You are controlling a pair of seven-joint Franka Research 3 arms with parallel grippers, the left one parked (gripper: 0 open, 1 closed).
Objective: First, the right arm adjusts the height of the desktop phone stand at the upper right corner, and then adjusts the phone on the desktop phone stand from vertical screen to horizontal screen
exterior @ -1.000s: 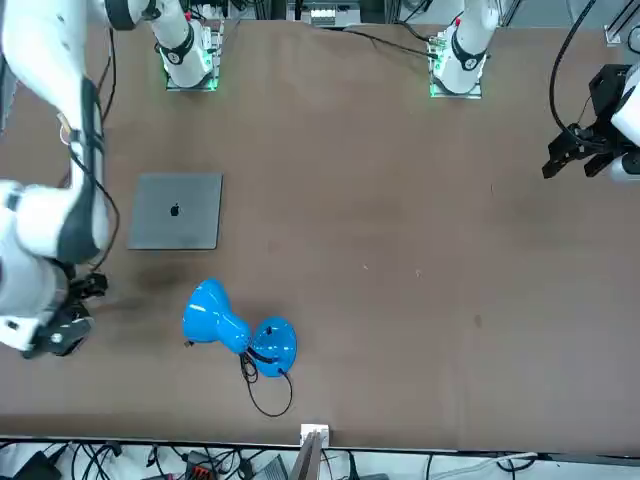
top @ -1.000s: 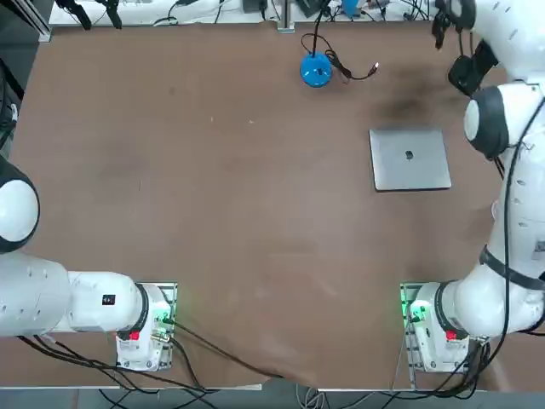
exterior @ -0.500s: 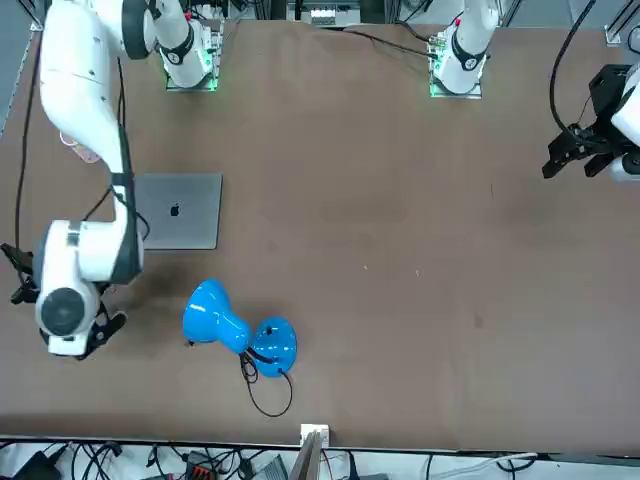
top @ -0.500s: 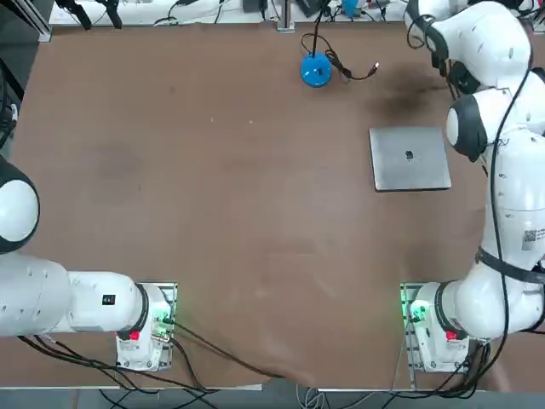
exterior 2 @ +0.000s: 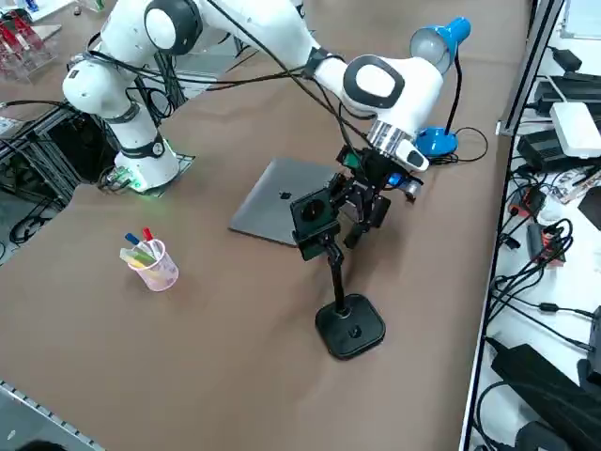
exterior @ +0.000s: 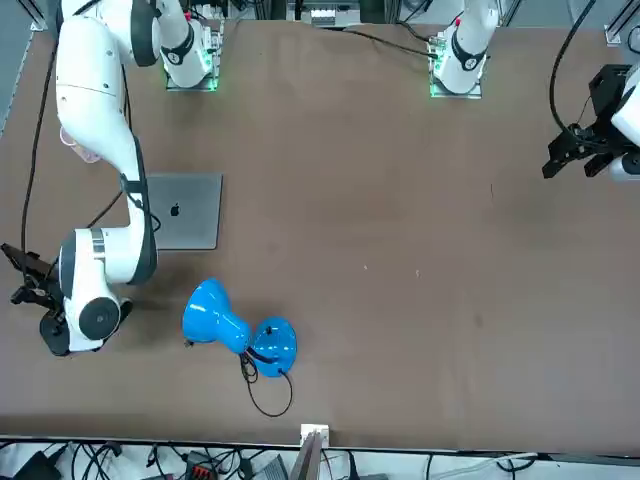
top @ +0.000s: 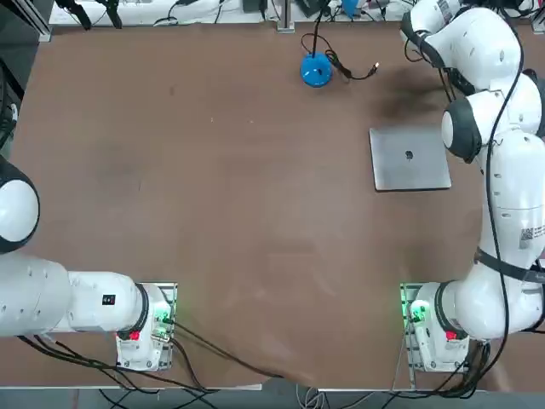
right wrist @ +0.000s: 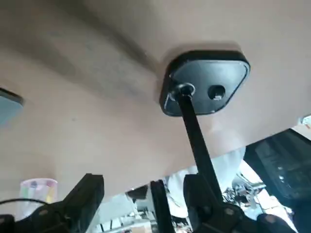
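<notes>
I bring my right claw in, released wide, to the phone stand.
The pole sits beside one finger; I should center it before squeezing.

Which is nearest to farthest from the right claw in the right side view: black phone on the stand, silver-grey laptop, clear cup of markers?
1. Black phone on the stand, right beside the open right claw.
2. Silver-grey laptop, flat on the table just beyond the phone.
3. Clear cup of markers, farthest, toward the arm's base.
</notes>
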